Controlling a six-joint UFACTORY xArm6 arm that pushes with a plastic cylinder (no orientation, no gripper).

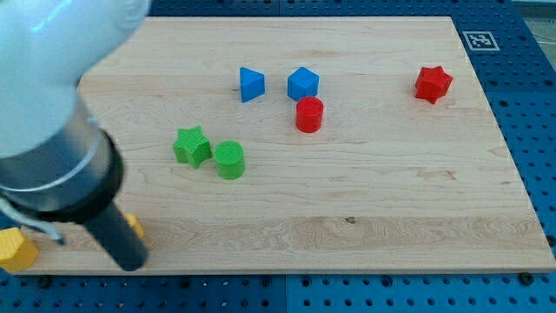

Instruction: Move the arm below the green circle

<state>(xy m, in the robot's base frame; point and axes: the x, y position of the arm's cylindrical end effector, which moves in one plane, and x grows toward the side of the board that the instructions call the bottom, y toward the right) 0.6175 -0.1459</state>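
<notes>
The green circle (pixel 230 160) is a short cylinder at the board's left middle, touching or nearly touching a green star (pixel 192 145) on its left. My tip (pixel 132 264) is the lower end of the dark rod, near the board's bottom left edge. It is well below and to the left of the green circle and touches neither green block.
A blue triangle (pixel 251 83), a blue cube (pixel 303 83) and a red cylinder (pixel 309 115) sit at top centre. A red star (pixel 433 83) is at top right. A yellow block (pixel 16 249) lies at the far bottom left; another yellow block (pixel 134 228) peeks from behind the rod. The wooden board (pixel 391 217) ends just below my tip.
</notes>
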